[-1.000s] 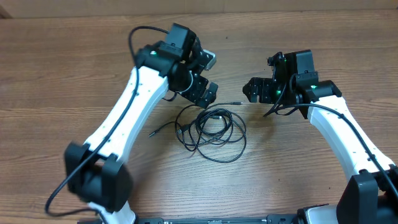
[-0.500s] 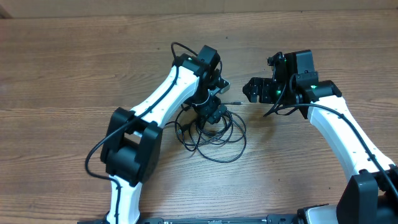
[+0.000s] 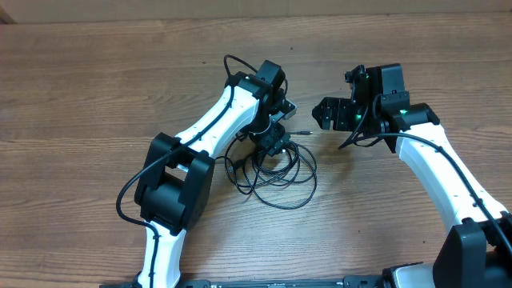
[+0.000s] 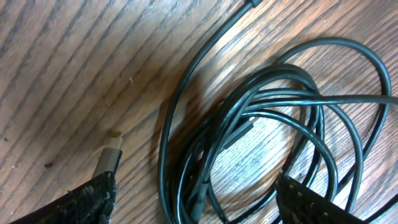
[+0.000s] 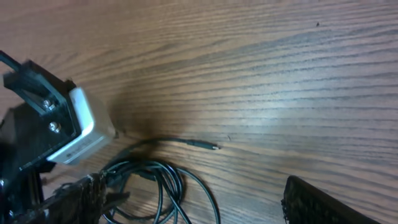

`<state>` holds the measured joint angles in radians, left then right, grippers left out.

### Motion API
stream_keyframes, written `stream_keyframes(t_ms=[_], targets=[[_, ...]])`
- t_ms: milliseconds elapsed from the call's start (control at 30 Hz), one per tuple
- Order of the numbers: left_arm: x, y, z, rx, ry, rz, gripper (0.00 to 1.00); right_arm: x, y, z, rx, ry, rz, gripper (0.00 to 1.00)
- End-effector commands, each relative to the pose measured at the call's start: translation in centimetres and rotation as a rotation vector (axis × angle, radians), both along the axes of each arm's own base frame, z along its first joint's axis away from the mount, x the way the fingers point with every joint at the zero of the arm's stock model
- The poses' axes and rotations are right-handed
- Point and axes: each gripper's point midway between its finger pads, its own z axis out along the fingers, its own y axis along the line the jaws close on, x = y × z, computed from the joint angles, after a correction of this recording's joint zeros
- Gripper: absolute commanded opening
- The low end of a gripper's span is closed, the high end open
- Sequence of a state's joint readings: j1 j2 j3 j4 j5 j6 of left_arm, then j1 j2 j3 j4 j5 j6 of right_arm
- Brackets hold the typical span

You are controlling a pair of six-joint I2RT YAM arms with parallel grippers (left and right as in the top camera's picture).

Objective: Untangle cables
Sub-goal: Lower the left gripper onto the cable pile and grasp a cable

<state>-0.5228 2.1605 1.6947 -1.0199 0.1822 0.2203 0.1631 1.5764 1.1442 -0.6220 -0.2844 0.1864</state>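
The cables [image 3: 276, 170] lie as a loose tangled coil of thin black cords on the wooden table [image 3: 96, 96]. One free end with a small plug [image 3: 304, 132] points right toward my right gripper. My left gripper [image 3: 272, 142] is down on the coil's upper edge. In the left wrist view it [image 4: 199, 208] is open, with several cable strands [image 4: 249, 118] running between its fingertips [image 4: 81, 202]. A silver-tipped plug [image 4: 111, 155] lies just ahead of the left finger. My right gripper [image 3: 324, 116] is open and apart from the cables, to the right of them. The right wrist view shows nothing between its fingers [image 5: 323, 205].
My left arm's white links [image 3: 216, 128] cross the table diagonally and its gripper covers the coil's upper edge. In the right wrist view the left wrist's white housing [image 5: 81, 127] stands beside the coil [image 5: 155, 186], and a thin plug tip [image 5: 205, 145] lies on bare wood.
My left arm has swung right and come down onto the top of the cable coil. The coil and the right arm have not moved.
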Motion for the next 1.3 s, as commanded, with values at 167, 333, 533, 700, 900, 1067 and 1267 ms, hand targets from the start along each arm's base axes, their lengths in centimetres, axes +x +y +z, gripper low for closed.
stream_keyframes(t_ms=[167,333,533,700,900,1067,1267], targets=[[-1.0,-0.1,-1.6,0.044,0.001,-0.033,0.75,0.2,-0.2,0.2,0.017,0.002,-0.022,0.90],[-0.8,-0.2,-1.9,0.040,-0.007,-0.032,0.68,0.2,-0.2,0.2,0.017,0.002,-0.022,0.90],[-0.6,-0.3,-1.9,0.033,-0.018,-0.032,0.14,0.2,-0.2,0.2,0.017,0.002,-0.022,0.90],[-0.5,-0.4,-1.9,0.031,-0.020,-0.032,0.15,0.2,-0.2,0.2,0.017,0.002,-0.022,0.90],[-0.7,-0.3,-2.1,0.034,-0.013,-0.026,0.27,0.2,-0.2,0.2,0.017,0.002,-0.022,0.90],[-1.3,-0.2,-2.9,0.040,-0.004,-0.032,0.26,0.2,-0.2,0.2,0.017,0.002,-0.022,0.90],[-1.8,0.0,-3.7,0.043,0.006,-0.034,0.13,0.2,-0.2,0.2,0.017,0.000,-0.022,0.90]])
